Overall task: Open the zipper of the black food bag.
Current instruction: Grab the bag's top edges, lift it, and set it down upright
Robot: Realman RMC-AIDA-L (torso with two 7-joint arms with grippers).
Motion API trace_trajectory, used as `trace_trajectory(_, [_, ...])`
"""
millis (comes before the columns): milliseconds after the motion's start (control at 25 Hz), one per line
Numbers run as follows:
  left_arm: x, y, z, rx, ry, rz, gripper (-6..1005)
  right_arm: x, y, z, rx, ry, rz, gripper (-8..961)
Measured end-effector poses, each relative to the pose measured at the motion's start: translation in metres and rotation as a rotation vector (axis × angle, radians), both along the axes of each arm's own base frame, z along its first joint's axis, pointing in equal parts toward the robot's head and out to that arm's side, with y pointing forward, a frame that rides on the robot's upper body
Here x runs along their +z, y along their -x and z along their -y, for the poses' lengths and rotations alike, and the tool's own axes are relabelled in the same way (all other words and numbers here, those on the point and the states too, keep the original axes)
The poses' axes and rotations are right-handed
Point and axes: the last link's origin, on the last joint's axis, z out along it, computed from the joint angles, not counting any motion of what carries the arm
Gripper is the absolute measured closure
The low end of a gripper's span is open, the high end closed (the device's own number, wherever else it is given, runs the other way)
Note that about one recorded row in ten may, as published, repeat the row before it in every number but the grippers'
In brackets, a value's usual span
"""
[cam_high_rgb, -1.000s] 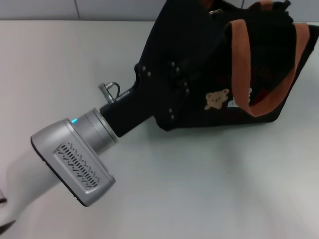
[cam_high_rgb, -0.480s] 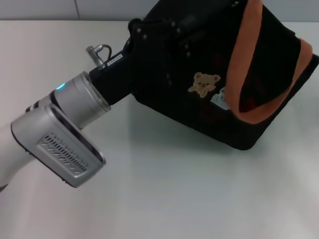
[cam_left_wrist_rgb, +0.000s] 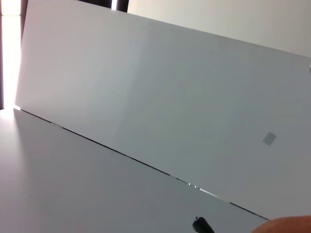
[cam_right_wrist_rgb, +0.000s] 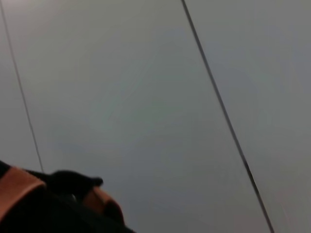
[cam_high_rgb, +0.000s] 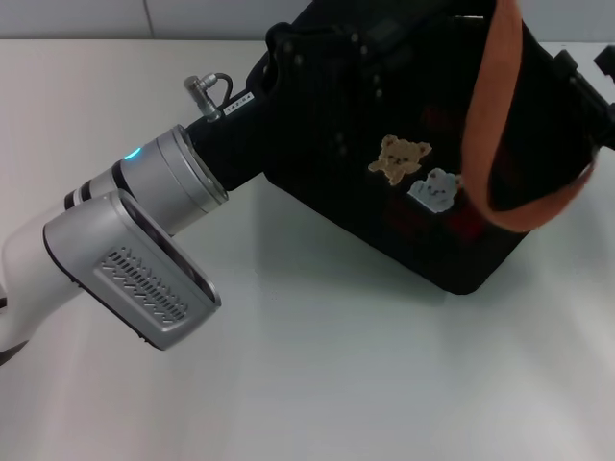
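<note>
The black food bag [cam_high_rgb: 404,144] stands tilted at the far right of the white worktop [cam_high_rgb: 317,384], bear patches [cam_high_rgb: 418,173] facing the head camera and an orange-brown strap [cam_high_rgb: 500,125] looping down its side. The zipper cannot be made out. The left end effector [cam_high_rgb: 288,67] is pressed against the bag's left upper edge, its silver arm [cam_high_rgb: 135,259] reaching in from the lower left; whether it is wide, narrow or holding fabric cannot be told. The right end effector [cam_high_rgb: 591,82] shows only as a dark part at the bag's far right edge; it is open.
</note>
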Motion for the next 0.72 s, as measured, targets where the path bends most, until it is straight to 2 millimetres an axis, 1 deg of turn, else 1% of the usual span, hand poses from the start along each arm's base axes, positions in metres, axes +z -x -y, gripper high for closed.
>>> trace_trajectory(120, [0.001,-0.002,-0.001,-0.008,-0.002,0.005,920,-0.006,-0.006,0.004,-0.023,0.061,0.007,116])
trace_trajectory(160, [0.001,-0.003,-0.001,-0.011,-0.003,0.005,922,-0.013,-0.006,0.008,-0.012,0.119,0.01,116])
trace_trajectory(200, [0.001,-0.003,-0.001,-0.011,-0.003,0.005,938,-0.013,-0.006,0.008,-0.012,0.119,0.01,116])
trace_trajectory(320, [0.0,-0.005,-0.001,-0.022,-0.004,0.0,984,-0.024,-0.002,0.013,0.012,0.199,0.012,116])
trace_trajectory(360, [-0.003,-0.007,0.0,-0.03,-0.004,0.0,1000,-0.03,0.002,0.014,0.028,0.241,0.019,116])
trace_trajectory(520, [-0.004,-0.009,0.001,-0.032,-0.004,0.002,1000,-0.038,-0.001,0.014,0.002,0.278,0.037,116])
trace_trajectory(560, [-0.003,-0.008,0.001,-0.029,-0.007,0.008,1000,-0.041,-0.007,0.013,-0.038,0.289,0.056,116])
trace_trajectory(720, [0.002,-0.004,0.004,-0.029,-0.014,0.03,1000,-0.043,-0.014,0.015,-0.072,0.299,0.075,116])
